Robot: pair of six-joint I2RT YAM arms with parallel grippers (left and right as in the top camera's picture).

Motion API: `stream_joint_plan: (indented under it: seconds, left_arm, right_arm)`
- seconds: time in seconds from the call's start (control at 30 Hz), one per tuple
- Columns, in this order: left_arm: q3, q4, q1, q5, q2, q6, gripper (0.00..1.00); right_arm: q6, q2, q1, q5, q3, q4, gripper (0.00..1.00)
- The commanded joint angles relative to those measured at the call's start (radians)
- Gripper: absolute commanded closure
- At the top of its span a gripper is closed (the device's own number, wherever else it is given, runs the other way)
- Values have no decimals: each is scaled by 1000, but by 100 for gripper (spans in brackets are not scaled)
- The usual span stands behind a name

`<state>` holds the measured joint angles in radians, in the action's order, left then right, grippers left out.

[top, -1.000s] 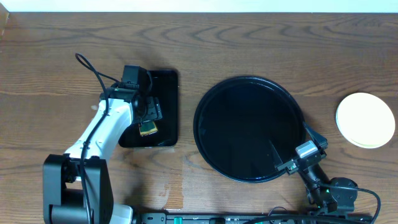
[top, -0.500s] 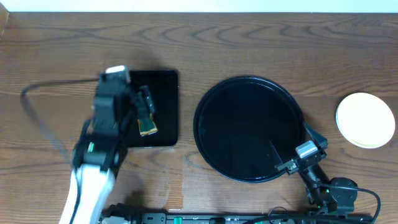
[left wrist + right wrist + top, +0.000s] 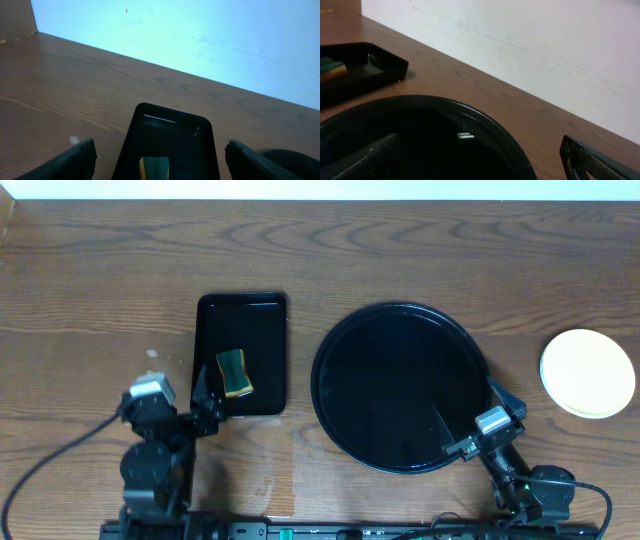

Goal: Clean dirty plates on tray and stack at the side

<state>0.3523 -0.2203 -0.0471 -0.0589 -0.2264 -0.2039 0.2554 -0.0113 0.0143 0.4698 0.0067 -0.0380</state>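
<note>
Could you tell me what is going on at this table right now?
Nothing is being held at the moment. The left gripper is open beside the small rectangular tray, where a sponge lies. The right gripper is open at the near edge of the round tray, which holds no plates. The plates sit off to the right, apparently stacked, with only the pale top one showing.

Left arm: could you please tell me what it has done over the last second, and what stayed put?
The left gripper withdrew from over the sponge in the small tray toward the near side, jaws open and empty. The sponge stays in that tray; the right gripper, round tray and plates did not move.
</note>
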Motion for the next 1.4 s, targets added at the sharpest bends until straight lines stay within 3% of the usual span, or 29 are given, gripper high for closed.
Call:
stream_joint_plan:
  seconds: [0.0, 0.1, 0.5, 0.9, 1.1, 1.37]
  left_arm:
    - [-78, 16, 5, -13, 127, 21, 17]
    - [-142, 27, 5, -13, 219, 21, 17]
    - [-349, 159, 5, -20, 224, 20, 16]
    - [-348, 159, 5, -31, 225, 20, 17]
    - [-348, 320, 1, -67, 225, 21, 16]
    - [-348, 160, -2, -76, 225, 20, 16]
  right_arm:
    - [8, 5, -12, -2, -1, -4, 1]
    - [8, 5, -12, -2, -1, -5, 1]
    - [8, 5, -12, -2, -1, -4, 1]
    - [8, 5, -12, -2, -1, -5, 1]
    - [8, 5, -12, -2, -1, -4, 1]
    - [8, 5, -12, -2, -1, -4, 1]
